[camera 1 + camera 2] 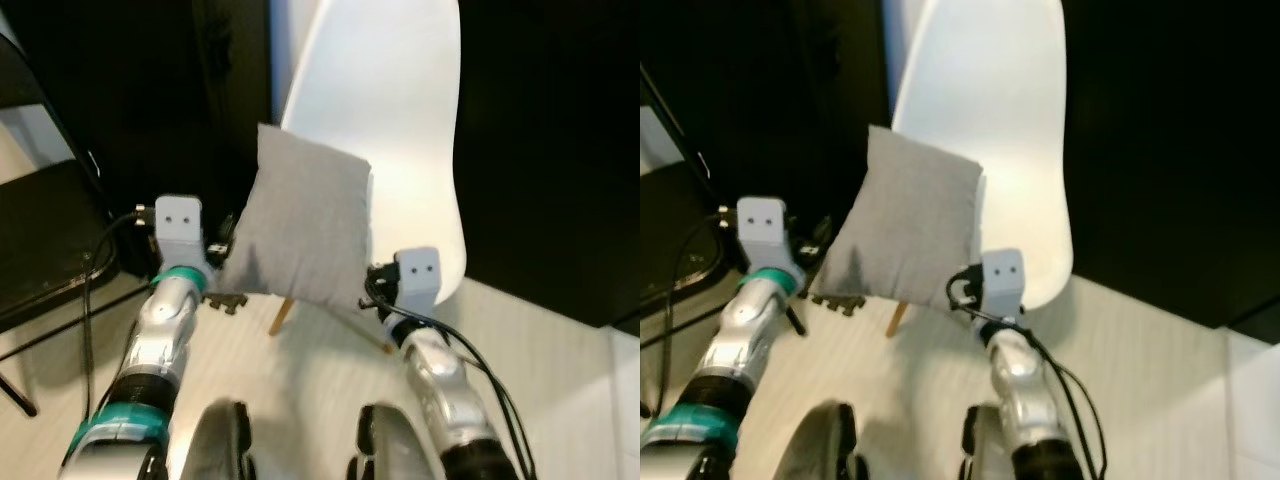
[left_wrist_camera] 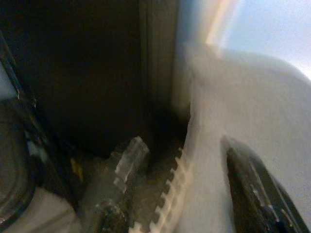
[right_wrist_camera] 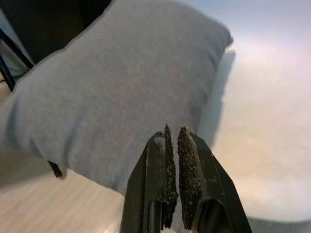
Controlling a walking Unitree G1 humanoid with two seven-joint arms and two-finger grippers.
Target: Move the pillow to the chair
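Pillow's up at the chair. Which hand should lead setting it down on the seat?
Right, probably. The right hand pinches the pillow at its lower corner, right at the white chair seat's edge. The left hand sits at the opposite corner, off the chair's side above the floor.

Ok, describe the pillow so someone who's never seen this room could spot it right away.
Find the white moulded chair against the dark wall. Propped at the front of its seat, between the left gripper and right gripper, is the pillow: a square cushion of plain grey fabric, the one soft thing among hard furniture.
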